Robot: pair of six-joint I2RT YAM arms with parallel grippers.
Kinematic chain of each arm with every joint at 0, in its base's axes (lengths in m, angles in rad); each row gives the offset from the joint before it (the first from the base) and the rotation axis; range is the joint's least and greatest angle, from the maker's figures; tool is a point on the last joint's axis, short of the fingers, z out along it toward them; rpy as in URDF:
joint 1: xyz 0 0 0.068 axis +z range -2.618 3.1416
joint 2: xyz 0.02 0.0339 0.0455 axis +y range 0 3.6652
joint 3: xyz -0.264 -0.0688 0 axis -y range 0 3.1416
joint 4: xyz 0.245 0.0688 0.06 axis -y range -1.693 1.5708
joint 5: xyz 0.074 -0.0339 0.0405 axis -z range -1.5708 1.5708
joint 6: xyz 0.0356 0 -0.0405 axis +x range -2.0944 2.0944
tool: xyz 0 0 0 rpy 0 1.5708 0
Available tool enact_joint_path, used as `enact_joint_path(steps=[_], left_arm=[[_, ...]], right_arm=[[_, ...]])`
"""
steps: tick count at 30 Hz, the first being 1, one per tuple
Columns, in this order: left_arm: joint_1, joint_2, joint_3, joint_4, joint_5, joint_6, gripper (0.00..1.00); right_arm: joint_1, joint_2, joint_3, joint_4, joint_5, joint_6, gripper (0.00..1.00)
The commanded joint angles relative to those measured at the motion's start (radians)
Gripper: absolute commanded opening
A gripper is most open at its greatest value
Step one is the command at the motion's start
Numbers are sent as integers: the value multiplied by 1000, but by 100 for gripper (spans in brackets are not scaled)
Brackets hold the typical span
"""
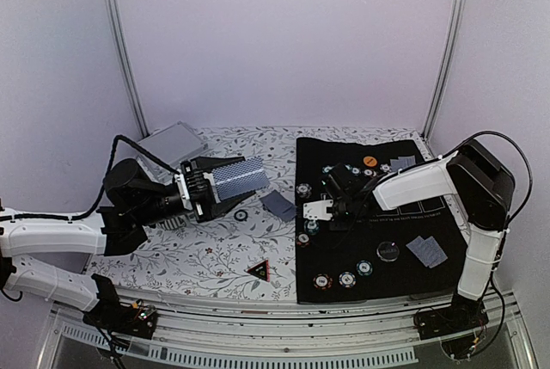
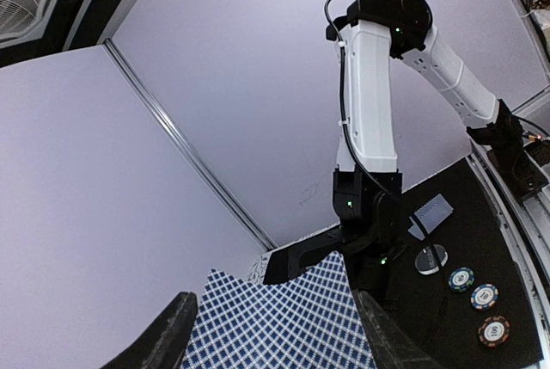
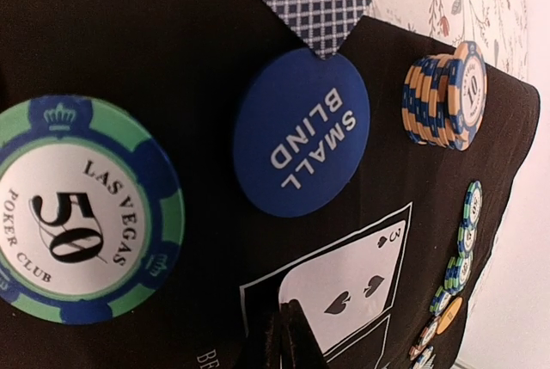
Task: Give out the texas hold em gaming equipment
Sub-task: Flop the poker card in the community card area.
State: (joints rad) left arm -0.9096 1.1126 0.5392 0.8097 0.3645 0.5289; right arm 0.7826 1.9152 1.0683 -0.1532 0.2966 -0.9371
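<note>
Half spread, my left gripper clamps the blue-checked playing card deck above the floral tablecloth. Only the right wrist view reads SMALL BLIND on the round blue button near my right gripper, closed on the three of spades.

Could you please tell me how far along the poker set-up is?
Done: chips and dealt cards lie on the black mat. In hand: the left gripper holds the deck; the right gripper is shut on the three of spades. Left: probably dealing the deck out.
</note>
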Motion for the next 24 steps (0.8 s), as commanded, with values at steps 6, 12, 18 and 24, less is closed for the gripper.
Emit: enact_joint_path(steps=[6,12,18,24], left_arm=[[-13,1,-2,17,-4,6,57],[-13,-2,-1,16,-4,6,57],[-12,-2,-1,14,-3,8,57],[-12,0,-2,16,0,6,57]], right_arm=[[-6,-10,-52,24,-13,-60,3],[-1,-40,-81,10,18,-72,28],[58,-138,-88,-30,81,-39,49],[103,-411,-37,-48,-34,123,72]])
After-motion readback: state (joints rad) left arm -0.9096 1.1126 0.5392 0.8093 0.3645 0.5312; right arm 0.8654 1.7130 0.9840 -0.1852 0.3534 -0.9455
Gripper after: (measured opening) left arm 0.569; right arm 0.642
